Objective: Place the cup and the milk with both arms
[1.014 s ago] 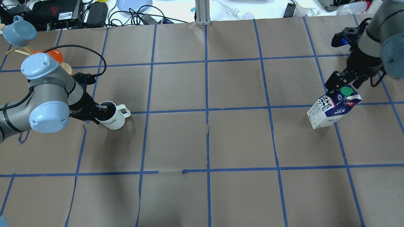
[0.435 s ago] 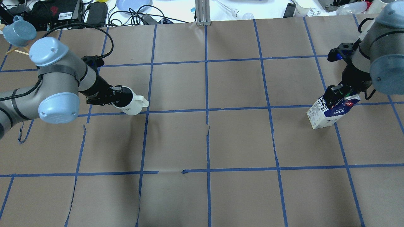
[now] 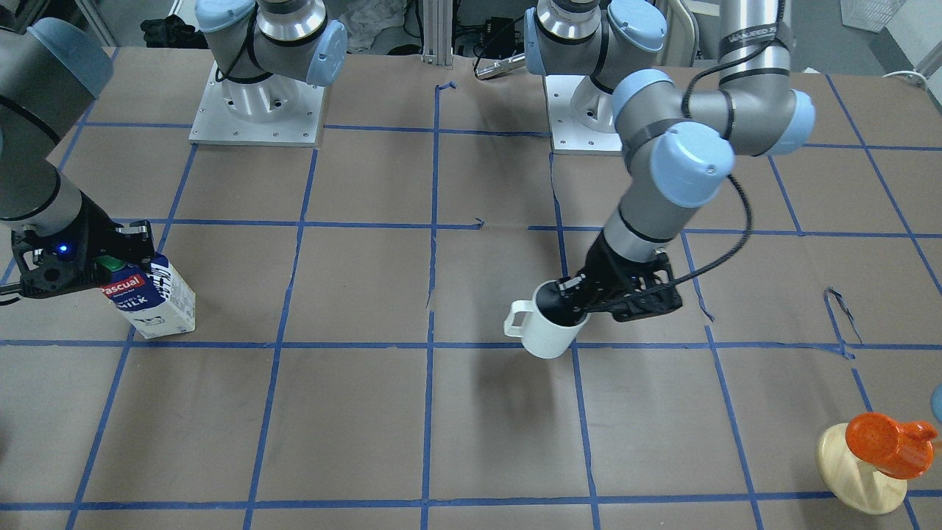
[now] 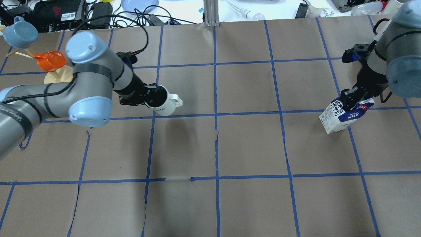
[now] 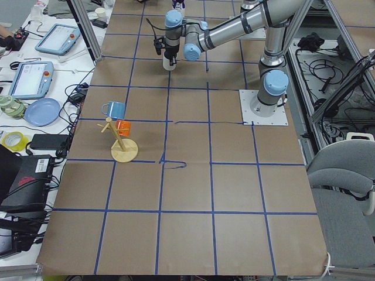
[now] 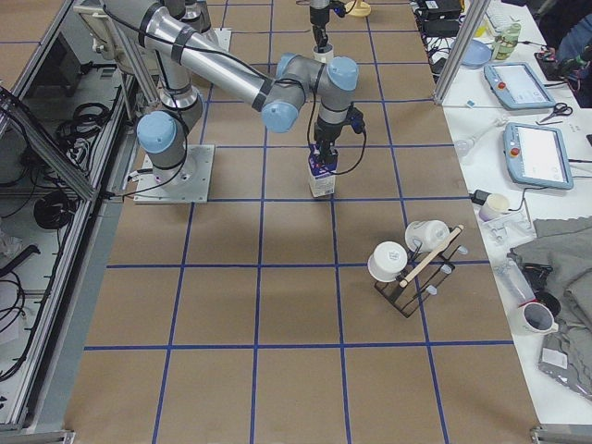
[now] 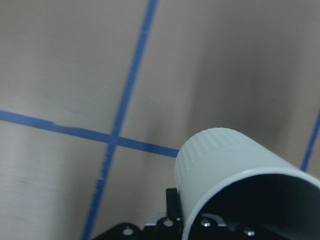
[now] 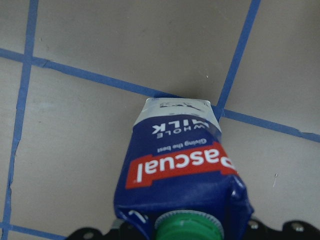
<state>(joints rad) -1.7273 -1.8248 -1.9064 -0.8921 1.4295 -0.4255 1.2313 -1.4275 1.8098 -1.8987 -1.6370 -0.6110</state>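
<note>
The white ribbed cup hangs tilted above the table, with its handle pointing right in the overhead view. My left gripper is shut on its rim, one finger inside. The cup also shows in the front view and fills the left wrist view. The blue and white milk carton stands on the table at the right, leaning a little. My right gripper is closing on its gable top by the green cap. The carton also shows in the front view.
A wooden mug tree with an orange cup and a blue cup stands at the far left. A rack with white cups stands beyond the carton. Cables and devices lie past the table's far edge.
My left arm has lifted the cup off the table and carried it right and away from the robot. My right gripper has come down over the carton's top and is closing on it.
</note>
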